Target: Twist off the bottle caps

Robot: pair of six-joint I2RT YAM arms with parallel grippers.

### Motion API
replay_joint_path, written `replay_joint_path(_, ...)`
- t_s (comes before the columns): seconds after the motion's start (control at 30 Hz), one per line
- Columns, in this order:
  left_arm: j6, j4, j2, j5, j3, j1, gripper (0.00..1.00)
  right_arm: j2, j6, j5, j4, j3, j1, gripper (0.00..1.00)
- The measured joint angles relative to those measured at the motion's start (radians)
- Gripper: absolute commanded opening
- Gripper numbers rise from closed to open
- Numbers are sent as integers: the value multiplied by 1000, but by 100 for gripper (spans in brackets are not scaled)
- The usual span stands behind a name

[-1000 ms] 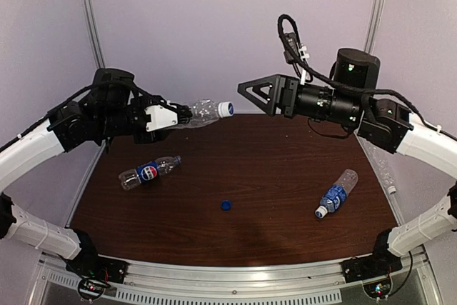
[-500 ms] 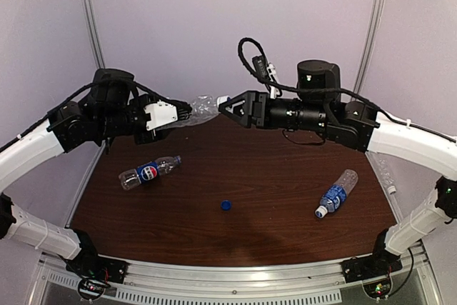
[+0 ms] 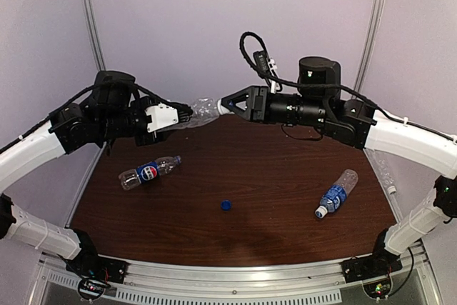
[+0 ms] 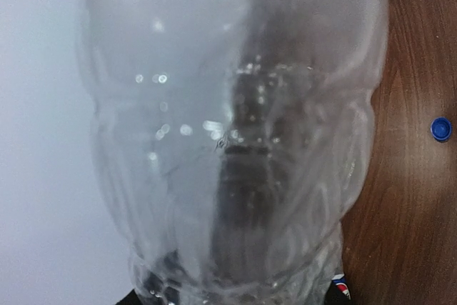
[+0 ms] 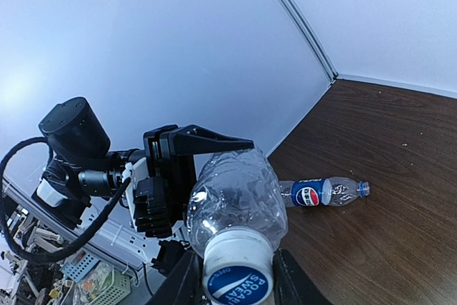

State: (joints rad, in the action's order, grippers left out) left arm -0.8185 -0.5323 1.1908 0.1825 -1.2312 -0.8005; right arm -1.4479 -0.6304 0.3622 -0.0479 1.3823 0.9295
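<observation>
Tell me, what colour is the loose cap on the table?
Dark blue cap; top external view shows it best.

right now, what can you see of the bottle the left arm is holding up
The clear bottle is thin crinkled plastic, dented, unlabelled, and looks empty. The left gripper has its jaws shut on the lower body, holding it roughly level above the table, neck toward the right gripper. Its white cap, printed Pocari Sweat in blue, is on. The right gripper's jaws sit either side of that cap; whether they touch it cannot be told.
</observation>
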Motion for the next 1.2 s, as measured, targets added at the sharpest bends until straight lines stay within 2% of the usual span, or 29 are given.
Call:
replay_joint_path(0.2, -2, 8, 0, 2, 0, 0, 37, -23, -2, 34, -1, 9, -1, 38)
replay_joint_path(0.33, -3, 7, 0, 5, 0, 0, 36, -33, 2, 43, -10, 8, -1, 31)
replay_joint_path(0.37, -4, 7, 0, 5, 0, 0, 36, -33, 2, 42, -13, 9, -1, 32)
replay_joint_path(0.5, -8, 7, 0, 7, 1, 0, 36, -32, 9, 41, -19, 8, -1, 44)
replay_joint_path(0.7, -10, 10, -1, 8, 1, 0, 36, -32, 24, 41, -34, 8, -5, 42)
replay_joint_path(0.93, -14, 14, -2, 8, 3, 0, 34, -27, 26, 41, -34, 8, -6, 48)
replay_joint_path(1.2, -21, 16, -3, 7, 17, 0, 34, -12, 34, 42, -33, 8, -6, 38)
